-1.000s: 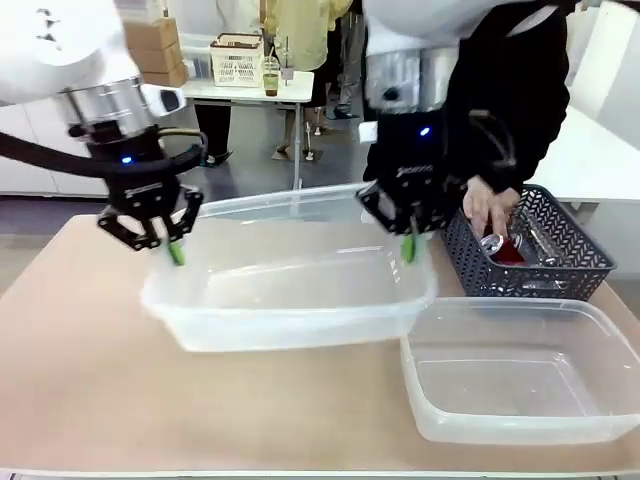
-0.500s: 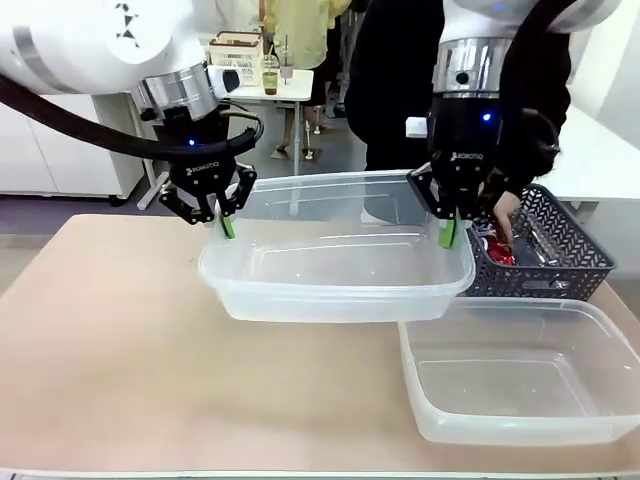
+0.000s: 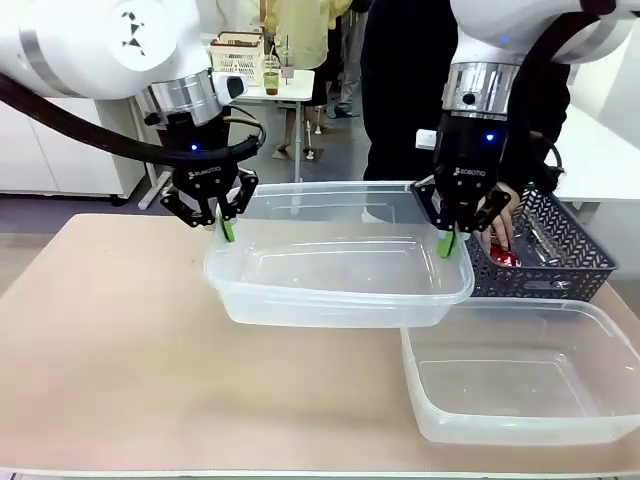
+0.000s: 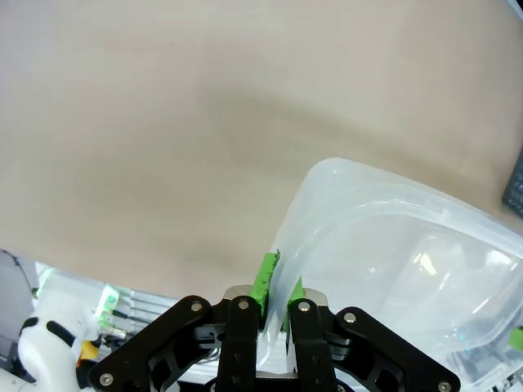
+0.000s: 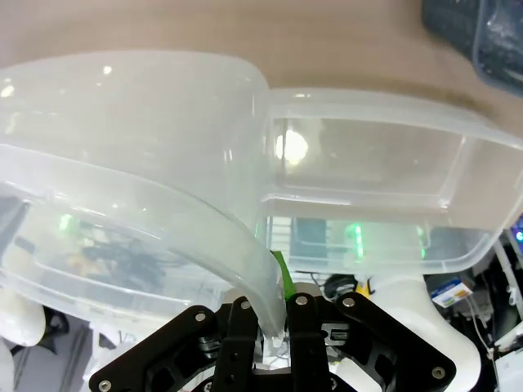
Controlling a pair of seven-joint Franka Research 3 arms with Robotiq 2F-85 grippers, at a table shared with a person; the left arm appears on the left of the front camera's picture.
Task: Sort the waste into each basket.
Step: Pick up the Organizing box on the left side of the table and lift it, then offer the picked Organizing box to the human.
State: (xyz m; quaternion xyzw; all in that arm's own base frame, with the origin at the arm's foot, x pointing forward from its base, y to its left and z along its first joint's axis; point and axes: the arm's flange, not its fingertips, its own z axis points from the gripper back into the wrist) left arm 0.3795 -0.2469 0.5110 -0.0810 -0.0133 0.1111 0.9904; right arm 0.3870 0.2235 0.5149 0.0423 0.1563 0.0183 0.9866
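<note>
Nearest the camera, one clear tub [image 3: 520,432] sits flat on the table [image 3: 120,360] at the front right. Right behind it, the second clear tub [image 3: 340,300] looks to be held up off the table, pretty much level, with an arm on each short end. The left gripper [image 3: 222,222] points straight down and its fingers are pinched tight on the left rim. In the left wrist view you can see the green pads [image 4: 263,278] squeezing the plastic wall. The right gripper [image 3: 450,240] is doing the same on the right rim, tilted a little and clamped on. Farther back on the right is a dark grey lattice basket [image 3: 560,270] with a red can [image 3: 503,257] inside, and a person's hand [image 3: 500,215] is reaching down into it.
</note>
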